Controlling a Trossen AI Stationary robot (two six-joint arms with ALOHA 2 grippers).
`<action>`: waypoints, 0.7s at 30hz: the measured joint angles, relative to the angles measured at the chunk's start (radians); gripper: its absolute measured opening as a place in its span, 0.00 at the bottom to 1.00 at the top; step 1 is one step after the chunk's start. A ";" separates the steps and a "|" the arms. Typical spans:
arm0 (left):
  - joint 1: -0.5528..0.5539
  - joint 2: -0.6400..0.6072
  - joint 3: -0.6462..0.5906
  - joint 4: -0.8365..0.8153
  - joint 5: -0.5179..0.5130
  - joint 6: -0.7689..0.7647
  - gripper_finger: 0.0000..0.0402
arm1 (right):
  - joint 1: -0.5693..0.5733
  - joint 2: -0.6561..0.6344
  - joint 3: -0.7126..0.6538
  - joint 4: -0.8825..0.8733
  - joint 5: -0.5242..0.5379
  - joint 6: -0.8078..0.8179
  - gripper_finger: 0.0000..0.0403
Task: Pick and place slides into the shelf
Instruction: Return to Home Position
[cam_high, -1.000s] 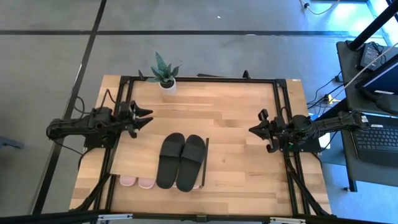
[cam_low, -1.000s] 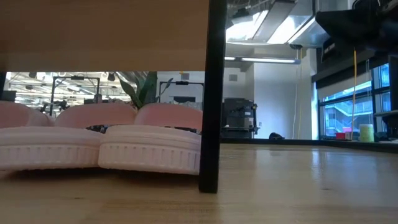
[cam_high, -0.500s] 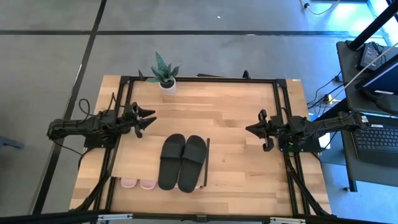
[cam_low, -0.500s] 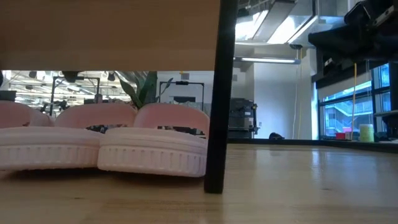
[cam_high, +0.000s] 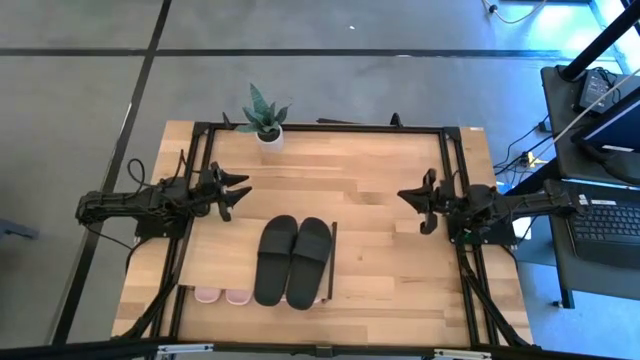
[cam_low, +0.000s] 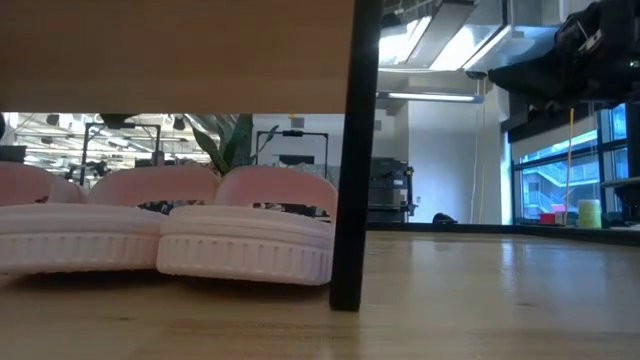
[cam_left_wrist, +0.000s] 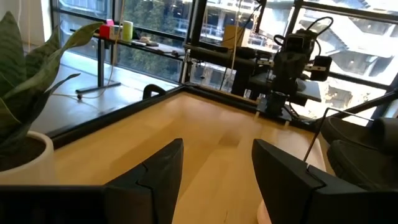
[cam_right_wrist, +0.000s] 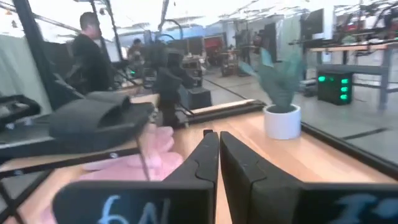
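at lower centre: shelf (cam_high: 215, 250), long axis left-right, black slides (cam_high: 292, 260) atop, pink slides (cam_high: 222, 294) beneath. left gripper (cam_high: 240, 192) nearer, fingers spread; right gripper (cam_high: 404, 197) farther, fingers pressed together.

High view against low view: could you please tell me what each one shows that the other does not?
Only the high view shows the matte black pair of slides on top of the low light-wood shelf with black metal frame, and where the left gripper and right gripper hang over the plank tabletop. Only the low view shows the pale pink slides' ribbed soles, side by side, and the room behind. Both show the shelf and pink slides beneath it.
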 joint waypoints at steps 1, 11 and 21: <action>0.000 0.000 0.000 0.000 0.000 0.000 0.46 | -0.013 -0.024 0.000 -0.027 -0.001 -0.004 0.05; 0.000 0.000 0.001 0.001 0.001 0.000 0.46 | -0.153 -0.232 0.004 -0.231 -0.066 -0.056 0.05; 0.000 0.000 0.002 0.004 0.007 0.000 0.46 | -0.202 -0.232 0.005 -0.234 -0.104 -0.141 0.05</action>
